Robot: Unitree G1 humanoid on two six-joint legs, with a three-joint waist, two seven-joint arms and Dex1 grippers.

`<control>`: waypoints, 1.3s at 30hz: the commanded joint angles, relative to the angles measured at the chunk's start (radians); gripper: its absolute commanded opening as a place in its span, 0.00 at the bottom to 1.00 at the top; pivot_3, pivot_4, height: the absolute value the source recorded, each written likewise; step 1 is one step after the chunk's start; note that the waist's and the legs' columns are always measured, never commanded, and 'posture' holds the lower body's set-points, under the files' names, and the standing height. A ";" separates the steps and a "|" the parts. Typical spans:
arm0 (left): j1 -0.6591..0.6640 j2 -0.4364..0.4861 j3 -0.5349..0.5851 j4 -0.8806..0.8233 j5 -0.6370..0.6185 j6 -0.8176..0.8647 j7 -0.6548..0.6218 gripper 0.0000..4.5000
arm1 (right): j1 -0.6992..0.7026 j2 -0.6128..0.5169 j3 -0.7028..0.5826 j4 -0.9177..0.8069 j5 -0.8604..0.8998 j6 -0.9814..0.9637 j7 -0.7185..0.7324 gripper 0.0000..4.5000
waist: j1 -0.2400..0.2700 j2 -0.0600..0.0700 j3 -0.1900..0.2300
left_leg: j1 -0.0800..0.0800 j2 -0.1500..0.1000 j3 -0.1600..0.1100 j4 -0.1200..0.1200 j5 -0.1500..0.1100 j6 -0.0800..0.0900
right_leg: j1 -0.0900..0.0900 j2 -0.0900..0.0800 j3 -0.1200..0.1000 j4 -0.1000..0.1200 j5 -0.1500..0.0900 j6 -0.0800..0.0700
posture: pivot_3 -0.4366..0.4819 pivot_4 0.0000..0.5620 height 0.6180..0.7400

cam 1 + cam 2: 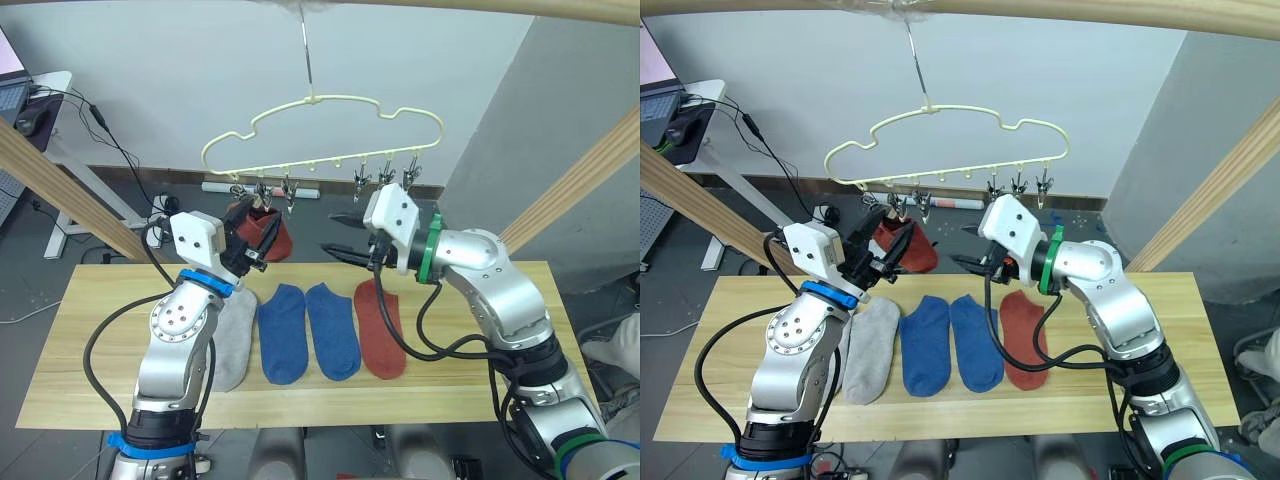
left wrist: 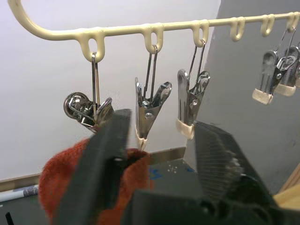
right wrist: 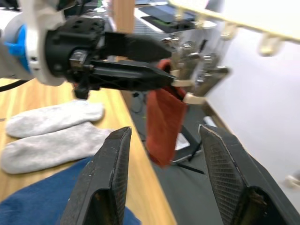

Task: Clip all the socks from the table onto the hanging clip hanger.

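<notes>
Rust-red sock (image 1: 270, 238), crumpled under clips (image 1: 272, 190)

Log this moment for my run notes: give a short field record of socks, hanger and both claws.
socks on table: two grey, two blue, one red
table: light wood
sock at hanger: red sock, hanging by the leftmost clips
hanger: pale yellow, on a hook from the wooden pole
left claw: open, up by the hanging red sock
right claw: open, empty, raised toward the hanger
</notes>
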 commanded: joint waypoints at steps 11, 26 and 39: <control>-0.052 -0.061 0.013 0.072 0.057 -0.106 0.074 0.23 | -0.009 -0.093 -0.100 -0.062 0.116 0.036 0.006 0.54 | -0.001 -0.003 0.008 | 0.000 0.000 0.000 0.000 0.000 0.000 | 0.000 0.000 0.000 0.000 0.000 0.000 | 0.45 0.60 0.96; -0.101 -0.092 -0.005 0.110 0.056 -0.108 0.087 0.23 | -0.026 -0.095 -0.098 -0.055 0.143 0.035 -0.002 0.54 | 0.000 -0.003 0.009 | 0.000 0.000 0.000 0.000 0.000 0.000 | 0.000 0.000 0.000 0.000 0.000 0.000 | 0.45 0.60 0.96; -0.064 -0.105 -0.019 0.071 0.063 -0.076 0.096 0.23 | -0.007 -0.102 -0.096 -0.069 0.159 0.049 -0.005 0.54 | -0.001 -0.003 0.009 | 0.000 0.000 0.000 0.000 0.000 0.000 | 0.000 0.000 0.000 0.000 0.000 0.000 | 0.44 0.58 0.96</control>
